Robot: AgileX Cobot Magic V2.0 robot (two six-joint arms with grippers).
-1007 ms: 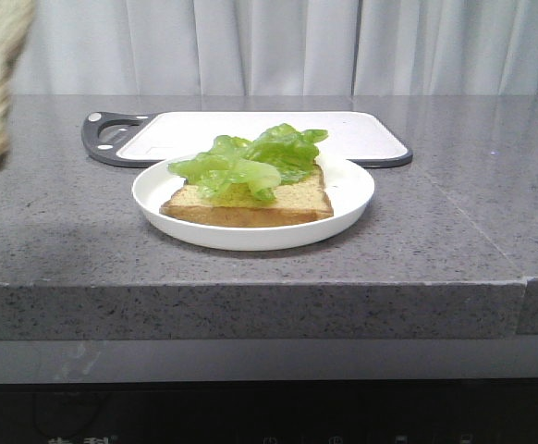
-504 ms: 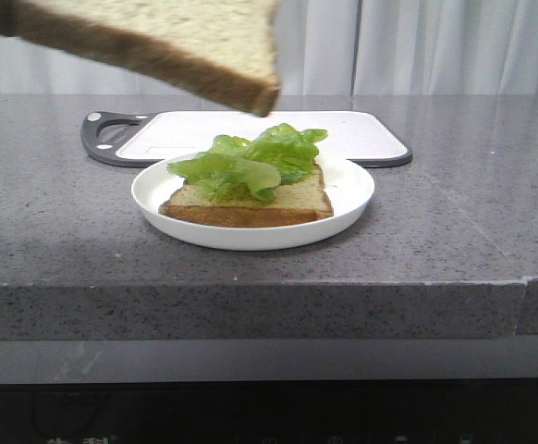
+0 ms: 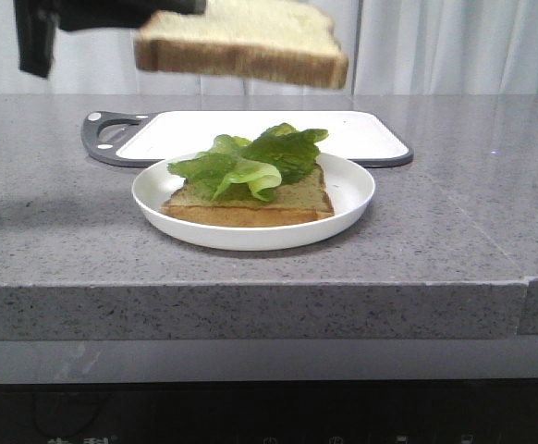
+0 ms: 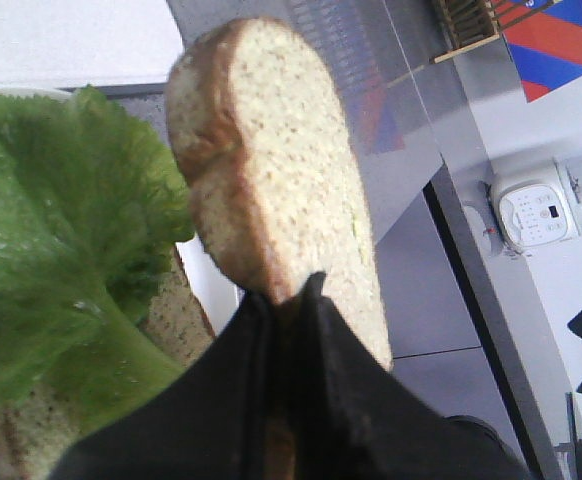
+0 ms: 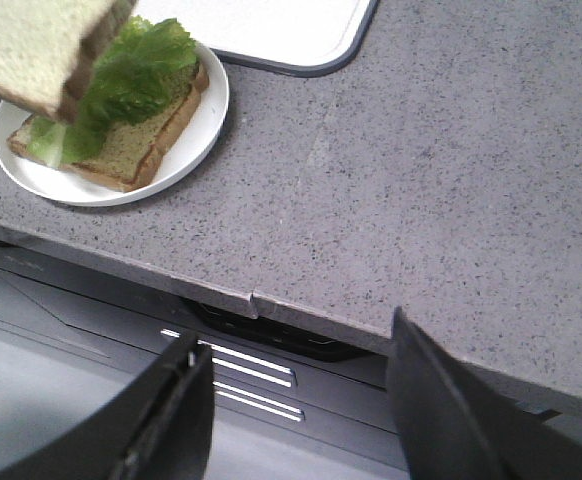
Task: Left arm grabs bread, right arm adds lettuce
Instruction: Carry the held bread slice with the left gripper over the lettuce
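Note:
The bread (image 3: 241,42), a slice with a dark-brown crust, hangs roughly level above the white plate (image 3: 352,199). My left gripper (image 3: 181,9) is shut on its left edge. The left wrist view shows the black fingers (image 4: 321,340) pinching the slice (image 4: 271,150). The lettuce (image 3: 250,162) lies on a second, lighter-edged slice (image 3: 287,202) on the plate, below the held bread. It also shows in the left wrist view (image 4: 51,230) and the right wrist view (image 5: 121,80). My right gripper (image 5: 296,335) is open and empty, off the counter's front edge.
A white cutting board (image 3: 361,134) with a dark rim and handle lies behind the plate. Bare grey counter (image 5: 441,170) stretches to the right of the plate. Drawer fronts (image 5: 261,385) sit below the counter edge.
The held bread has moved right and levelled out, from the upper left to over the plate. The left gripper's black body has come into the front view. The plate's contents have not moved.

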